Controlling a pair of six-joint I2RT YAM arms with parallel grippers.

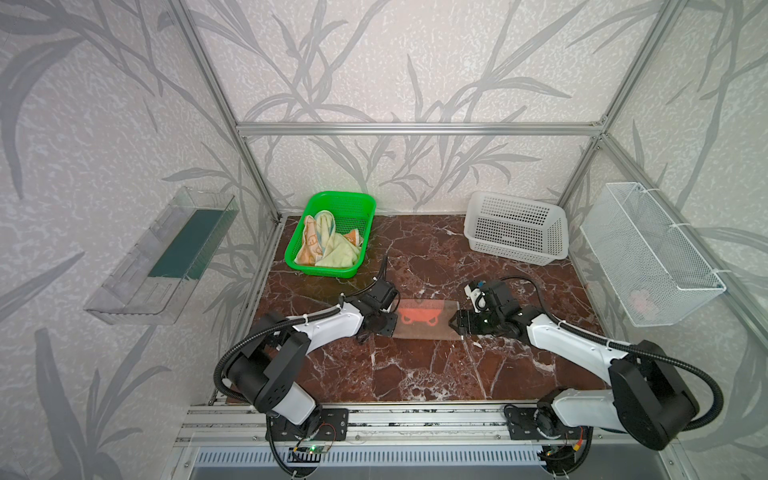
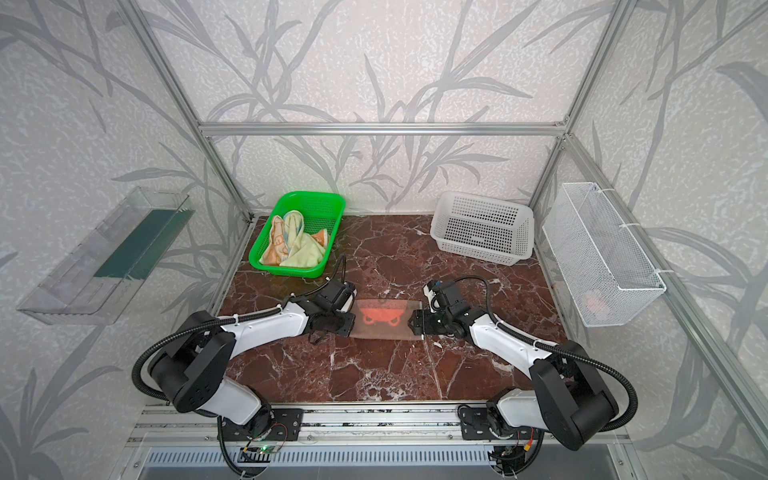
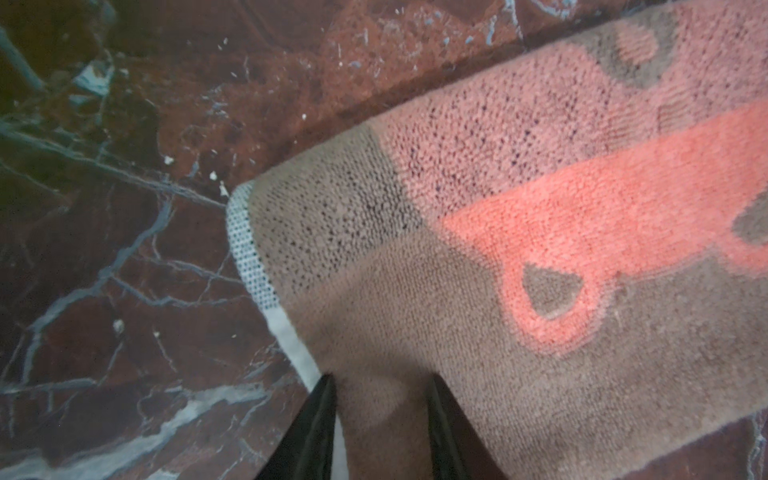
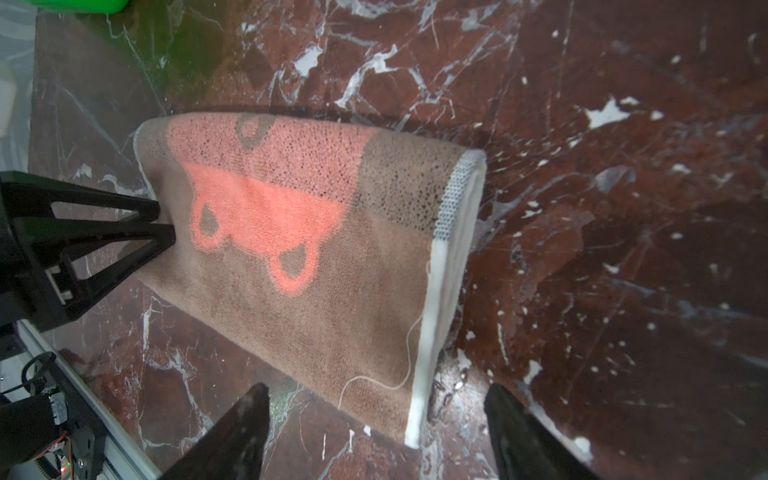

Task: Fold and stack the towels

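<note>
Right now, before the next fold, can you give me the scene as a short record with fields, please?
bear towel: lies on the table, doubled over, between the two arms
left jaws: part open at the towel's left edge
right jaws: open at the towel's right end, gripping nothing
green basket: back left; holds the yellow towel and the cartoon-face towel, both crumpled
white basket: back right
stack: not yet begun
</note>
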